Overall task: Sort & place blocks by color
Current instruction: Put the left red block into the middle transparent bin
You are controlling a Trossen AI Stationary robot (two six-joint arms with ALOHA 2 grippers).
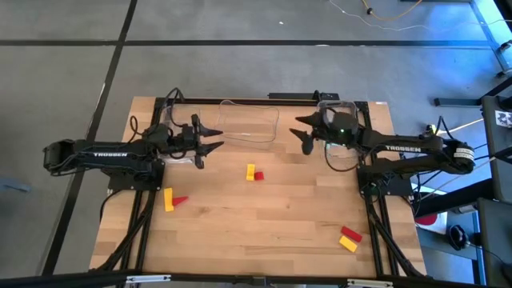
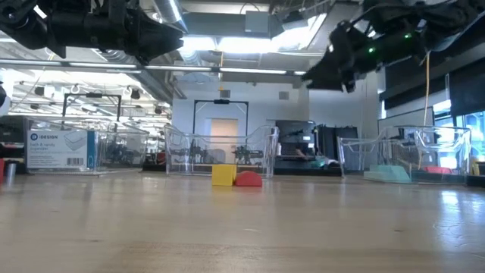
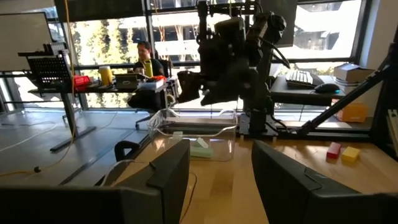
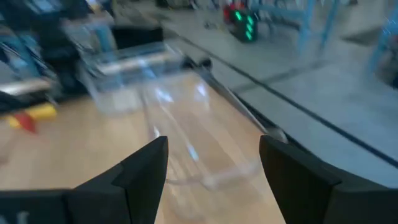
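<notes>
Small blocks lie in pairs on the wooden table. A yellow block (image 1: 250, 170) touches a red block (image 1: 258, 175) at mid-table; the low view shows the same yellow block (image 2: 223, 175) and red block (image 2: 248, 179). Another yellow block (image 1: 168, 199) and red block (image 1: 181, 200) lie to the left. A third red block (image 1: 350, 234) and yellow block (image 1: 347, 244) lie near right. Teal blocks (image 3: 200, 144) rest in a clear bin (image 3: 186, 127). My left gripper (image 1: 218, 138) and right gripper (image 1: 301, 134) hover open and empty, high at the far side, facing each other.
A clear bin (image 1: 250, 122) stands at the far middle between the grippers. Another clear bin (image 1: 342, 128) sits under the right arm, and one (image 1: 172, 140) under the left. Bare wood stretches across the near half of the table (image 1: 256, 232).
</notes>
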